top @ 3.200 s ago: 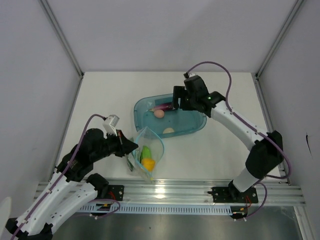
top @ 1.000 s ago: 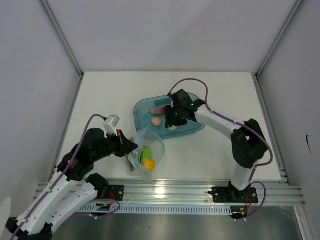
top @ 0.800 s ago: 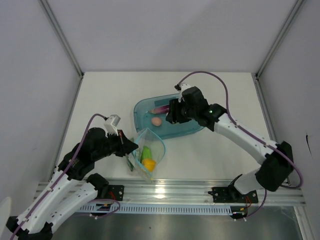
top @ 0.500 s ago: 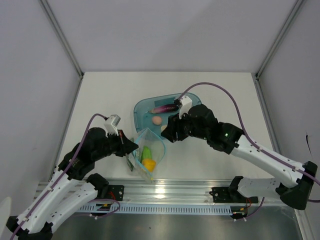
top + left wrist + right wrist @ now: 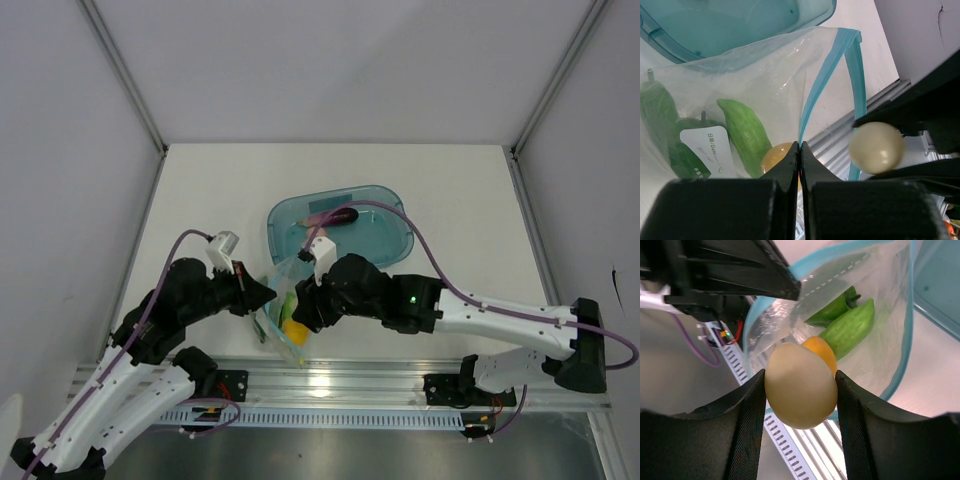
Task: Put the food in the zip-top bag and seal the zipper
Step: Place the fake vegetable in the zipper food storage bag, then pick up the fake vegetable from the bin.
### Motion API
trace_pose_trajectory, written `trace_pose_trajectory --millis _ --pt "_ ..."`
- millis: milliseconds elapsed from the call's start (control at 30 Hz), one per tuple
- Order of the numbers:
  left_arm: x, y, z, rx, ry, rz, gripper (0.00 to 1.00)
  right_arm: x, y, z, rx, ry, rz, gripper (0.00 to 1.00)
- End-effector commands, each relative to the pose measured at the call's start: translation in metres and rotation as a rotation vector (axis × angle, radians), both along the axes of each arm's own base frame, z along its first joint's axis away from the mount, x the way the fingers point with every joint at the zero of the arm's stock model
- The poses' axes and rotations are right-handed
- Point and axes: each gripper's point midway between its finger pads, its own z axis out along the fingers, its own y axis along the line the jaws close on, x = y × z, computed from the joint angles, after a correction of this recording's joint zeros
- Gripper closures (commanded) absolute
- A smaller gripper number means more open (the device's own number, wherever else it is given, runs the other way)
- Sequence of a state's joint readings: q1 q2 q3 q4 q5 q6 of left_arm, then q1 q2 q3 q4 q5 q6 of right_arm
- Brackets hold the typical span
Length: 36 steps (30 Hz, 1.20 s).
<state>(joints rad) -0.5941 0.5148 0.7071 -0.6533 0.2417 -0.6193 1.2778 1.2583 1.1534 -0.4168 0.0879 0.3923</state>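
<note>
My left gripper (image 5: pixel 262 293) (image 5: pixel 800 150) is shut on the light teal zipper (image 5: pixel 812 95) and holds the clear zip-top bag (image 5: pixel 283 325) open at its mouth. My right gripper (image 5: pixel 300 308) (image 5: pixel 801 395) is shut on the cream egg (image 5: pixel 800 385) (image 5: pixel 876 147), just above the bag's mouth. Inside the bag lie the orange-yellow ball (image 5: pixel 822 352) (image 5: pixel 295 326), a long green vegetable (image 5: pixel 850 327) (image 5: pixel 745 132) and a bright green chunk (image 5: pixel 832 310). The purple eggplant (image 5: pixel 335 215) lies in the tray. The right wrist partly hides the pink ball.
The translucent teal tray (image 5: pixel 385 240) stands just behind the bag, mid-table. The aluminium rail (image 5: pixel 400 380) runs along the table's near edge right below the bag. The two grippers are very close together at the bag's mouth.
My right arm has lifted the egg out of the tray and swung back and left to the bag's mouth. The left gripper and the bag have stayed put.
</note>
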Motion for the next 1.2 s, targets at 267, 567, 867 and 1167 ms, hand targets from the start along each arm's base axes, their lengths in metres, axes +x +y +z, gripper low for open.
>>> trace_pose_trajectory --millis 267,567,867,1167 --pt "-0.005 0.0 0.014 -0.033 -0.047 -0.021 0.99 0.021 0.029 0.005 0.003 -0.033 -0.086 0.46" --pt "-0.004 0.001 0.015 -0.033 -0.051 -0.018 0.99 0.033 0.03 0.026 0.01 -0.093 -0.118 0.27" --pt "-0.004 0.002 0.014 -0.028 -0.051 -0.014 0.99 0.052 0.016 0.067 0.073 -0.184 -0.2 0.23" --pt "-0.003 0.002 0.012 -0.027 -0.049 -0.008 0.99 0.139 -0.046 0.1 0.161 -0.184 -0.473 0.27"
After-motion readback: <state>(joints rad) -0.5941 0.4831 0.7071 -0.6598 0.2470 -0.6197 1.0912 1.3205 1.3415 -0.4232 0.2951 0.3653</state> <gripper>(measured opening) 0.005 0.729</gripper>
